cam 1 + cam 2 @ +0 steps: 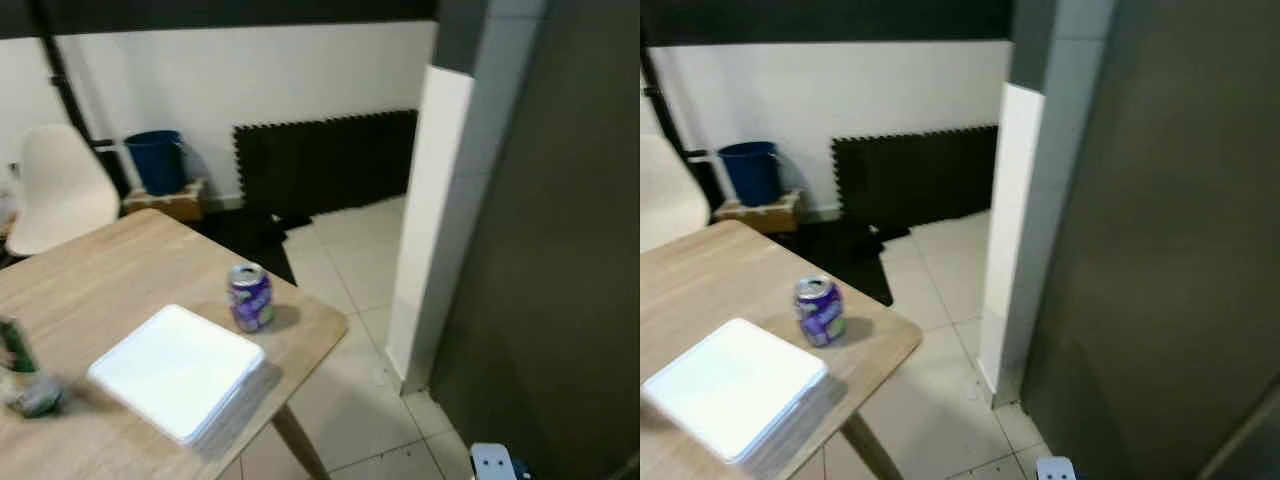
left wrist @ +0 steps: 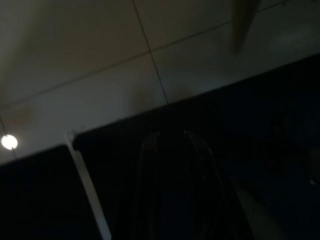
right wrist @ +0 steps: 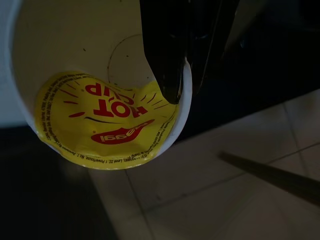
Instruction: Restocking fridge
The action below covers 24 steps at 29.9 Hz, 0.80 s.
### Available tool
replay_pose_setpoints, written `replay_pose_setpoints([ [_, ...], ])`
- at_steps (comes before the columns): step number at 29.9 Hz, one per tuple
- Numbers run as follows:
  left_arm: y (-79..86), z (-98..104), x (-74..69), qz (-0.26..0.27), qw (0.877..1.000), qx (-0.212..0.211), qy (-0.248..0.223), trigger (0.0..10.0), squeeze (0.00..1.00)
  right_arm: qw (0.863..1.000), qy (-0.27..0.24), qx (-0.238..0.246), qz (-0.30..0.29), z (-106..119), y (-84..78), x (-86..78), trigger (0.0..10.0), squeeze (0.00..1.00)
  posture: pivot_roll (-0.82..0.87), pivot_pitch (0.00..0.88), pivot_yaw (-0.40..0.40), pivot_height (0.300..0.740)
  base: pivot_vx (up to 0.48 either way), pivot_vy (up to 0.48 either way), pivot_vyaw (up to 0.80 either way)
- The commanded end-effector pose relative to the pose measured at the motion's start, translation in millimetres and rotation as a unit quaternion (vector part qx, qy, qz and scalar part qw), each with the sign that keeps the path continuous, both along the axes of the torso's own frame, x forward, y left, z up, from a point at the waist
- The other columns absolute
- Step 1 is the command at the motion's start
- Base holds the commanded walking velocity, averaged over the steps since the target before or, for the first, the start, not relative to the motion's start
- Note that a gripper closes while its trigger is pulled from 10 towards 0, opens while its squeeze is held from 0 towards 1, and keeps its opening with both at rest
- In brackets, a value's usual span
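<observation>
Right wrist view: my right pincer (image 3: 182, 82) is clamped on the rim of a white paper cup with a yellow "Hot Cup" lid (image 3: 107, 132), above the pale tiled floor (image 3: 210, 195). My left pincer (image 2: 172, 150) hangs dim, fingers slightly apart. A purple soda can (image 1: 250, 297) stands near the wooden counter (image 1: 100, 270) edge, beside a white square foam box (image 1: 175, 368).

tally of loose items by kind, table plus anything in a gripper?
Cans: 1, purple can near the table's corner
Foam boxes: 1, white box
Bottles: 1, blurred green bottle at the table's left edge
Noodle cups: 1, yellow-lidded cup with the right gripper shut on its rim
Total: 4
</observation>
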<state>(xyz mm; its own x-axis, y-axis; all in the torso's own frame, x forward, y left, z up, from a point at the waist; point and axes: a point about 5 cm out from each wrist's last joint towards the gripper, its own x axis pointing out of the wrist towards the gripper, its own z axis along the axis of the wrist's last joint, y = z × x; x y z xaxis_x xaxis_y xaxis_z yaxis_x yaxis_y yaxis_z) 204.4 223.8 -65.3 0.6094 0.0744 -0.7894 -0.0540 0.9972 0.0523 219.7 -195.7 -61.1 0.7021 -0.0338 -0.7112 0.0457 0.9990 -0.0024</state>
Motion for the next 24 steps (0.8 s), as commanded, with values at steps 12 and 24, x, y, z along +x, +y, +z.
replay_pose_setpoints([
  [12, 5.0, -3, -6.8, 0.010, 1.000, 0.006, 0.009, 10.0, 0.00, 1.000, 0.015, -0.012, 0.014, -4, -3.6, -7.1, 10.0, 0.00, 0.02, 0.076, 0.059, 0.740, 0.000, 0.000, -0.22],
  [24, 12.3, -13, -29.2, 0.090, 0.995, -0.017, 0.030, 10.0, 0.00, 0.998, 0.026, -0.028, 0.049, -4, -2.2, -5.9, 10.0, 0.00, 0.02, 0.092, 0.031, 0.740, 0.000, 0.000, 0.00],
])
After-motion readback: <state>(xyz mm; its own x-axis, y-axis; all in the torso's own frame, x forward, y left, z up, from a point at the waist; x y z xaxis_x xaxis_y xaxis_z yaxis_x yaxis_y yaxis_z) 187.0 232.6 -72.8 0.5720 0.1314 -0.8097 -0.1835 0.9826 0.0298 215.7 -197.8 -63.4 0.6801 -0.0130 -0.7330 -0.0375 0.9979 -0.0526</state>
